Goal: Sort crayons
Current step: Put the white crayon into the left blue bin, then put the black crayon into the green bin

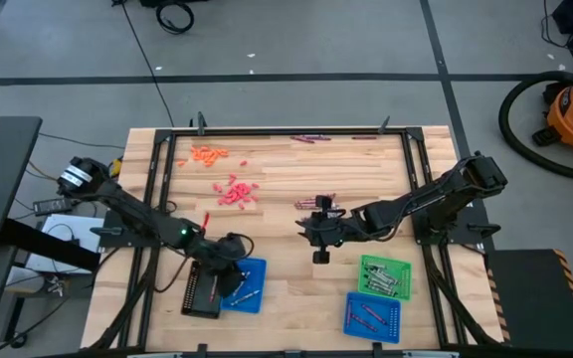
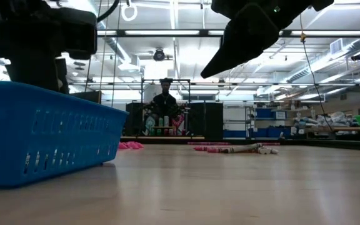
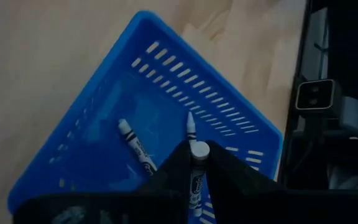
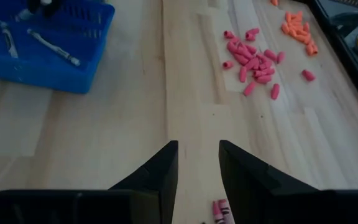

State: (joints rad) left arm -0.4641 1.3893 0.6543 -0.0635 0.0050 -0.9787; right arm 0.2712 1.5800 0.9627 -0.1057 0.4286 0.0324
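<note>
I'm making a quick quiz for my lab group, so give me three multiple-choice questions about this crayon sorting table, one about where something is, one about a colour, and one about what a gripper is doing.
1. Where is the left gripper?
A. Over the blue tray near the black tray
B. Over the green tray
C. Over the orange pile

2. What colour is the pile of small pieces near the table's middle?
A. Green
B. Red-pink
C. Black

3. What state is the right gripper in?
A. Shut on a crayon
B. Open, holding nothing
C. Shut on a tray

Answers:
1. A, the high view shows it above the blue tray beside the black tray, and the left wrist view shows its fingers closed on a grey crayon.
2. B, both the high and right wrist views show it red-pink.
3. B, the right wrist view shows bare table between its parted fingers.
</note>
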